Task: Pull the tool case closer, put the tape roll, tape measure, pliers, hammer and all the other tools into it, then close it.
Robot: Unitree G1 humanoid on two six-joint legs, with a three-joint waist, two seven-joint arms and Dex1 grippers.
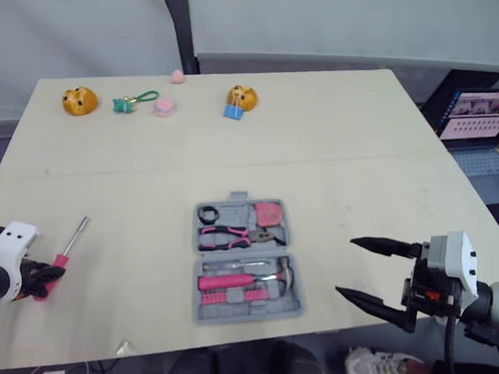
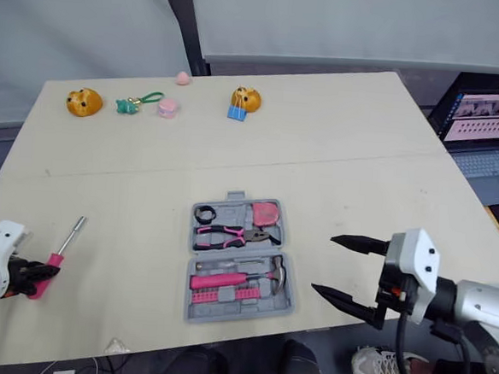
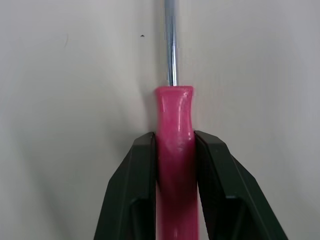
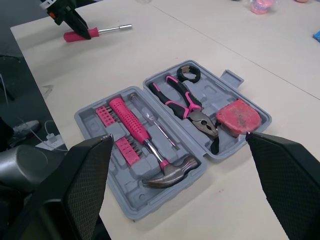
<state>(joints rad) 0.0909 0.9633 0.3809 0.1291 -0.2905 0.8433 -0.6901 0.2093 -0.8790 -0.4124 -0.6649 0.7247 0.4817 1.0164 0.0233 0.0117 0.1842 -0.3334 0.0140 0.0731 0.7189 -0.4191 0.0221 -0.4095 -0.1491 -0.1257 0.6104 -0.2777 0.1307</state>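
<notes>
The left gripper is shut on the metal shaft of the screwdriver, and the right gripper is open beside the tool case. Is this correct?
Not quite. The left gripper is shut on the pink handle of the screwdriver, not the metal shaft; the left wrist view shows it. The rest is right.

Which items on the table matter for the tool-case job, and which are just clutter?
Job:
- tool case, open
- in it: tape roll, tape measure, pliers, hammer
- screwdriver, held by left gripper

Clutter:
- left orange toy
- teal keychain
- pink blob
- right orange toy
- blue clip
- laptop
</notes>
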